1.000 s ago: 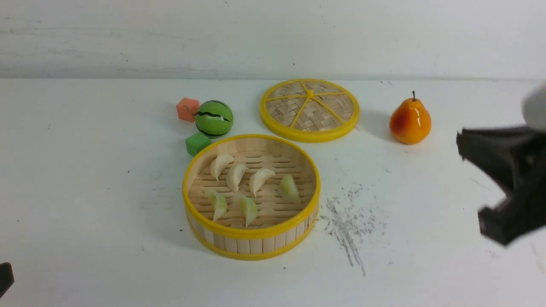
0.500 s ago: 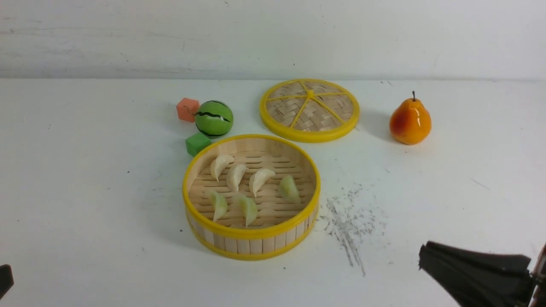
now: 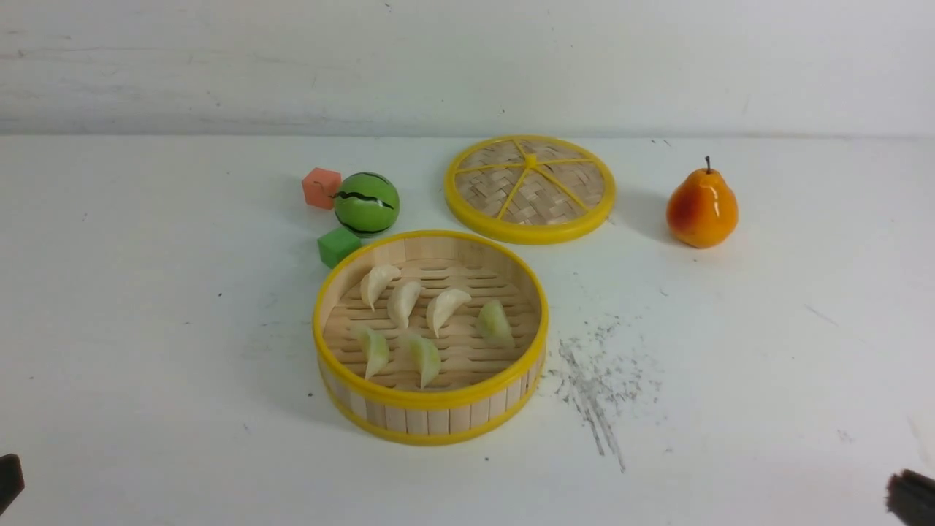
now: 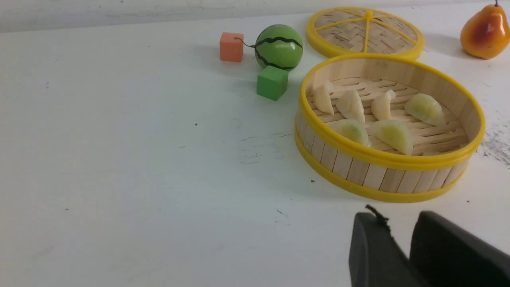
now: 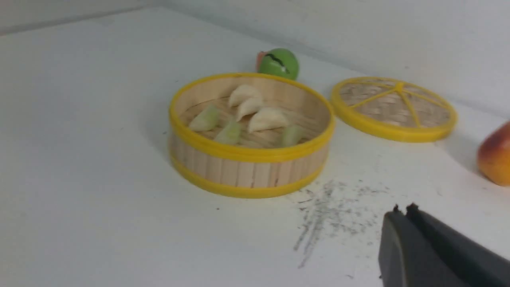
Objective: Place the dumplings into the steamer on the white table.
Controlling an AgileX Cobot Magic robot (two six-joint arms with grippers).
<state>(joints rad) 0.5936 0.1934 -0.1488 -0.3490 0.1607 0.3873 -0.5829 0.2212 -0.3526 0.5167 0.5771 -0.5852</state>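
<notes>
Inside the steamer (image 3: pixel 431 398), near the middle of the white table (image 3: pixel 146 329), lie all six dumplings (image 3: pixel 431 321). Three cream-white ones sit in a row on the far side of the slatted floor; two pale green ones lie nearer, and a third green one rests to the right. Each is a small pleated crescent, apart from the wall strips. The basket is round and shallow, with yellow rims above and below upright wooden strips.

Just beyond it to the left sits a green cube (image 3: pixel 338 245), then a toy watermelon (image 3: pixel 367 203) and an orange cube (image 3: pixel 321 187). The woven lid (image 3: pixel 529 187) lies flat just behind the steamer to the right, and a pear (image 3: pixel 702 208) stands farther right. Dark scuff marks (image 3: pixel 595 380) streak the table right of the basket.

The left gripper (image 4: pixel 402 235) is raised at the near left edge, fingers slightly apart, holding nothing. The right gripper (image 5: pixel 402 215) is at the near right corner, fingers pressed together and empty.
</notes>
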